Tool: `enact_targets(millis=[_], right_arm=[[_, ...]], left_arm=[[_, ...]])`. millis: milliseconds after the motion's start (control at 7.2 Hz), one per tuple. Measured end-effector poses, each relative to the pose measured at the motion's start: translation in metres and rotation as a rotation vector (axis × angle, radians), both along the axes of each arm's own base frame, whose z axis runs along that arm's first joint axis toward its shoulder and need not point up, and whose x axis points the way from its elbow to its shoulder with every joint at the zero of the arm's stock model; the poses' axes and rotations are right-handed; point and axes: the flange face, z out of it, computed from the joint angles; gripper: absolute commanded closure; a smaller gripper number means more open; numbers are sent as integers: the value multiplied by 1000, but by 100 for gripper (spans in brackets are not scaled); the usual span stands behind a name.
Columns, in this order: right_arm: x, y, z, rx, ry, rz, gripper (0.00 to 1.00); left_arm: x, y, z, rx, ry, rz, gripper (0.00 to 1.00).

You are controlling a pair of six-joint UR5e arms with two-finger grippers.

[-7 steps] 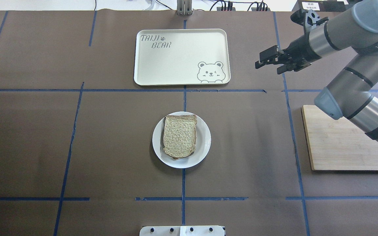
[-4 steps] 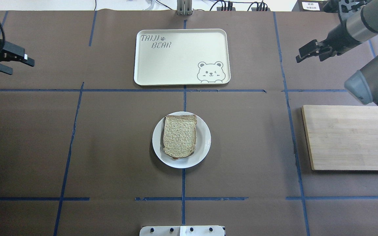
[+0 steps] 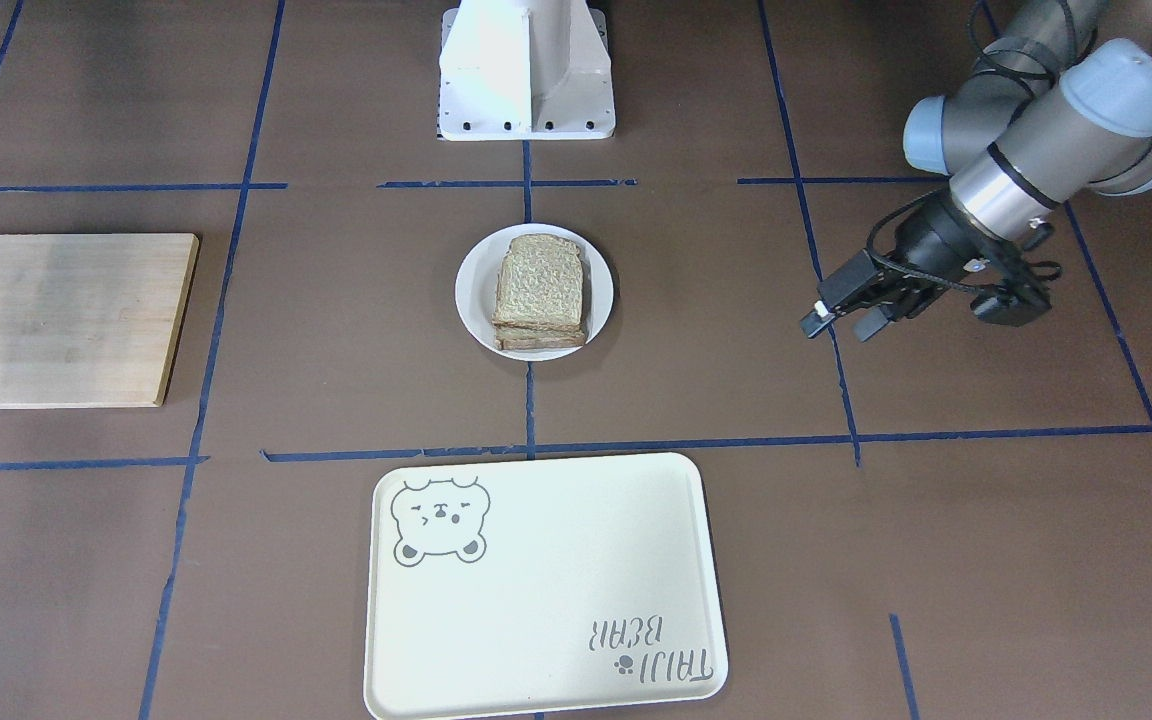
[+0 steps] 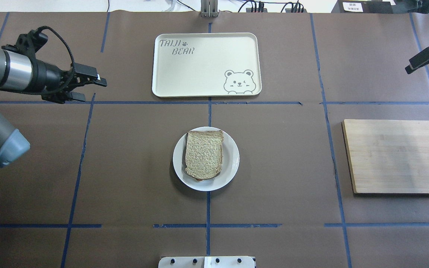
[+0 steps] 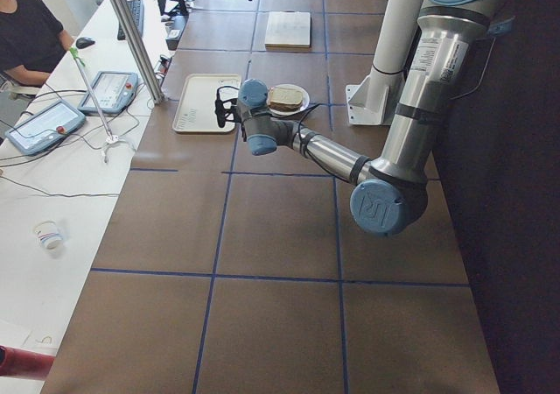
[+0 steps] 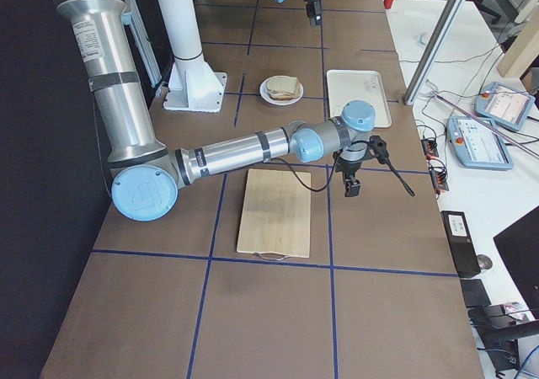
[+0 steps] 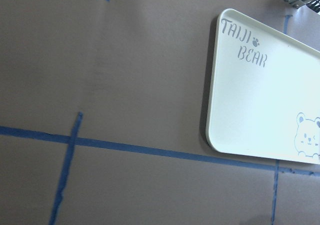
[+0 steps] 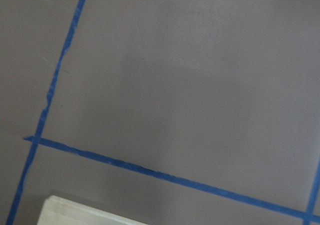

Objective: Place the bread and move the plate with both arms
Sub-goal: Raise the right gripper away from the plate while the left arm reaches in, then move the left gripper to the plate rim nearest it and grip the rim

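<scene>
In the overhead view the plate (image 4: 232, 163) was seen at the centre of the frame, flat on the brown bench (image 4: 132, 167), over a blue tape line. The bread (image 4: 204, 154) was laid on it and covered most of it. Its long axis ran up and down the frame, with its rounded end turned toward the lower edge. Its straight crust was turned toward the tray (image 4: 207, 65) in the upper middle. A darker layer was glimpsed under the slice, but what it was could not be made out. At the right edge a wooden board (image 4: 397, 156) was laid, cut off by the frame. Farther up, at the left, the left gripper (image 4: 94, 90) was held above the bench, well apart from the plate, its jaws spread wide with nothing between them. At the upper right edge the right gripper (image 4: 425, 59) was largely cut off. Only one black finger was clearly seen, and how its jaws stood could not be told.
</scene>
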Motion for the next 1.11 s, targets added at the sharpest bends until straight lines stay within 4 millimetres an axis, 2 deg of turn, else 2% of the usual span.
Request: enact_targets(millis=[417,556,694,833,1111], right_arm=[[61,26,42,-68,34,-78,0],[73,37,54,-82,22,-77,0],[79,47,61,-94,13,-72,0],[81,55,65,-102,11,-66,0],[84,60,68,-116,-13,-58,0]], left_arm=[[96,54,-21,-74,82,8,27],[120,67,-22,-89,83,35,32],[142,78,-22,-100,79,62,37],[163,83,-25,-105,77,83,38],[194,86,-29,-112,69,109,43]])
